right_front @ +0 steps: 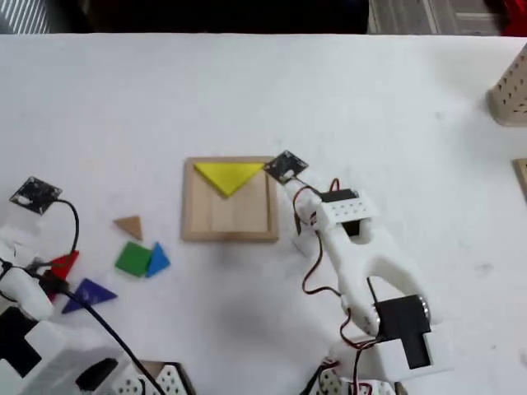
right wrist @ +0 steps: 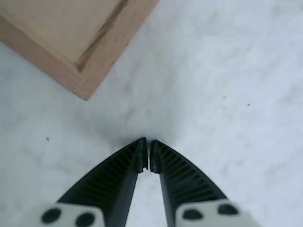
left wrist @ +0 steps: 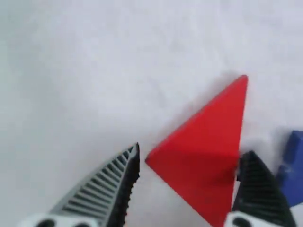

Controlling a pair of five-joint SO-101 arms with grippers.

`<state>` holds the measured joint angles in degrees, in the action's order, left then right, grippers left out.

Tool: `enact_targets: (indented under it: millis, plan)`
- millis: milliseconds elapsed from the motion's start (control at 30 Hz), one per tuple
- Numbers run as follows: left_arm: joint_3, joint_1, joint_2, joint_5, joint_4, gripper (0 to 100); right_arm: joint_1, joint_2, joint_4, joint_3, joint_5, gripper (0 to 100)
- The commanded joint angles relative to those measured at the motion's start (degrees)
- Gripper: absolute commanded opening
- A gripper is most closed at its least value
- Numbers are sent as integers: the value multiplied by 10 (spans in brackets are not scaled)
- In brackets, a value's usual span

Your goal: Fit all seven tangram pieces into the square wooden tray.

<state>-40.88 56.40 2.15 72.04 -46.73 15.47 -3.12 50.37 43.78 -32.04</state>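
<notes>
One yellow triangle [right_front: 228, 175] lies in the wooden tray [right_front: 230, 236]. The left gripper [left wrist: 191, 153], fingers spread, straddles a red triangle [left wrist: 213, 127] on the counter [right_front: 370, 107], one corner cut off from view. The right gripper [right wrist: 147, 145], fingers pressed together, sits beside the tray's corner.

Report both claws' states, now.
Left claw: open, with the flat red triangle piece between its fingers.
Right claw: closed, holding nothing, beside a corner of the square wooden tray.
</notes>
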Motion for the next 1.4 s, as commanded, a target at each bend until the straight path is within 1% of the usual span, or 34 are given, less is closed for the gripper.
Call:
enact_targets:
  millis: [0, 100, 167, 433, 467, 533, 600, 700, 867, 933, 1000, 1100, 1367]
  plan:
    - [-51, -19, 10, 31, 21, 235, 13, -13, 8, 2, -5, 19]
    - [-72, -25, 10, 40, 22, 132, 13, -13, 8, 2, -5, 19]
    - [-76, -25, 10, 38, 22, 90, 13, -14, 8, 2, -5, 19]
    - [-70, -24, 7, 18, 21, 103, 13, -14, 8, 2, -5, 19]
    - [-62, -24, 6, 18, 17, 109, 13, -14, 8, 2, -5, 19]
    - [-41, -22, 6, 9, 1, 153, 13, -14, 8, 2, -5, 19]
    - [-11, -15, 6, -11, -31, 229, 13, -14, 8, 2, -5, 19]
    - [44, 3, 5, -18, -83, 321, 13, -14, 8, 2, -5, 19]
    - [131, 52, 5, -18, -151, 327, 13, -14, 8, 2, -5, 19]
    - [142, 68, 5, -15, -167, 327, 13, -14, 8, 2, -5, 19]
    - [131, 79, 7, 13, -173, 325, 13, -14, 8, 2, -5, 19]
    - [100, 91, 9, 33, -151, 325, 13, -14, 8, 2, -5, 19]
    - [9, 89, 10, 31, -3, 325, 13, -14, 9, 2, -5, 19]
